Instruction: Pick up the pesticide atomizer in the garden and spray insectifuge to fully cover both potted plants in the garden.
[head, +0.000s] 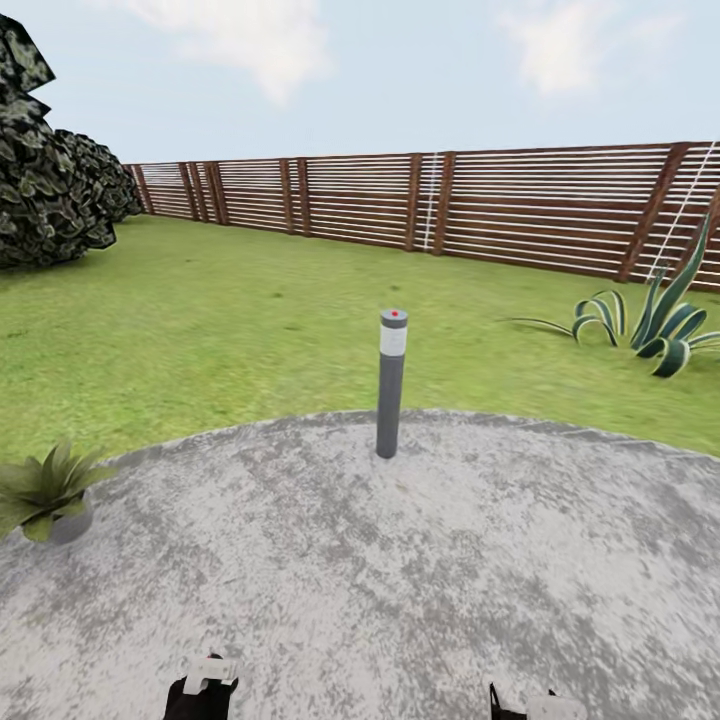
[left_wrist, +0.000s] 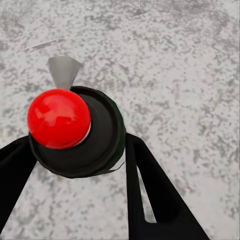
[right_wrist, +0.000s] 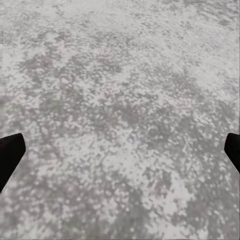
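The pesticide atomizer sits between my left gripper's black fingers, seen from above: a red dot on a dark round body, with the grey gravel below. In the head view that left gripper is at the bottom edge. My right gripper hangs open over bare gravel; its tip also peeks in at the head view's bottom right. One potted plant, a low green rosette in a pale pot, stands on the patio's left edge. The second is out of view.
A grey bollard lamp with a red-dotted top stands at the far rim of the round gravel patio. Lawn lies beyond, then a brown slatted fence. A dark bush is at left, a striped agave at right.
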